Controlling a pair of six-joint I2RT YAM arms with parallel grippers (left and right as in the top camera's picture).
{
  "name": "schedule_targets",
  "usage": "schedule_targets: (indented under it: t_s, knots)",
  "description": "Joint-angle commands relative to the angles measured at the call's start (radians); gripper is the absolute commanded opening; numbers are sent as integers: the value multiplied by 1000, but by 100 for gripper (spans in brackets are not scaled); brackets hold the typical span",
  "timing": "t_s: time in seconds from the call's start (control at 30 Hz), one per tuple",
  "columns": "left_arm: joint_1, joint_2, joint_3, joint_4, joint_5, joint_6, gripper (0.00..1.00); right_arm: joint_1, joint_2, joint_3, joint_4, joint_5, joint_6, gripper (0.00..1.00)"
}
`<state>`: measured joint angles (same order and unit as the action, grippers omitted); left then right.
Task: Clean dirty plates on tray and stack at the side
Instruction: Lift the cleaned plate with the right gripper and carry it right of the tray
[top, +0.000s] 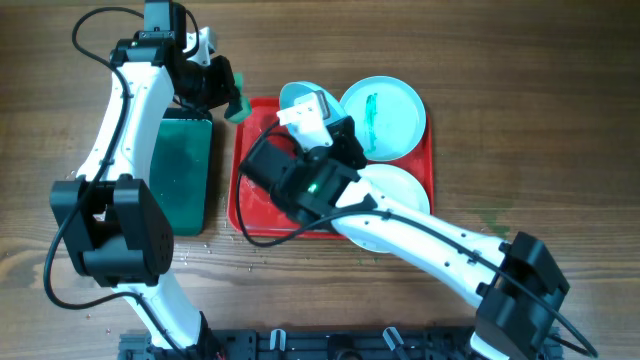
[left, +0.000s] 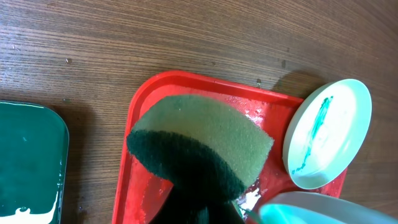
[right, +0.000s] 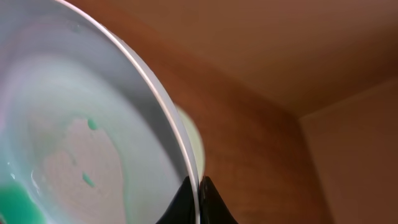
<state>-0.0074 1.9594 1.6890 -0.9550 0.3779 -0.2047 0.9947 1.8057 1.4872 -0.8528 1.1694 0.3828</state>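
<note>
**Two Arms at Work Over a Red Tray of Smeared Plates**

The right fingers (right: 214, 205) are clamped on the rim of a pale plate (right: 74, 137). The plate is tilted on edge over the rear of the red tray (left: 186, 87) and carries teal-green specks and a green patch inside. Whether it touches the tray cannot be told.

The left fingers (left: 193, 202) are closed on a green sponge (left: 205, 134), dark scouring side toward them, over the tray's rear-left corner.

A second plate (top: 390, 118) with a teal streak lies flat at the tray's rear right. A third plate (top: 410, 185) sits in front of it, partly under the right arm. Wet glints show on the tray floor.

A dark green tray (top: 180, 170) lies just beside the red one, on its left. Both rest on a brown wood-grain tabletop (top: 520, 80), with a black rail (top: 300, 343) along its near edge.
</note>
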Motion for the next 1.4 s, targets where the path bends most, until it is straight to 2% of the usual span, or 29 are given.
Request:
schedule_targets:
  t_s: [0.0,0.23,0.53,0.8,0.83,0.93,1.03,1.17,1.27,1.37]
  knots:
    - [-2,-8,10,-1,-10,-13,4,27,-28,7,7,188,-17,4]
    - [-2,8,9,-7,-10,-13,4,30,-28,7,11,199,-12,4]
    - [-2,10,-2,-7,-13,-13,4,29,-28,7,29,110,-6,4]
    - [-2,10,-2,-6,-13,-13,4,29,-28,7,40,295,-18,4]
    - [-2,10,-2,-6,-13,-13,4,29,-28,7,38,297,-39,4]
    - [-2,10,-2,-5,-13,-13,4,29,-32,7,59,352,-219,4]
    - [-2,10,-2,-1,-13,-13,4,30,-34,7,112,330,-225,4]
    - [-2,10,-2,0,-14,-13,4,39,-35,7,98,-6,-303,4]
    - [-2,10,-2,-1,-40,-14,4,31,-65,7,47,-352,-297,4]
    - [-2,10,-2,-1,-40,-15,4,-55,-146,7,28,-640,-241,4]
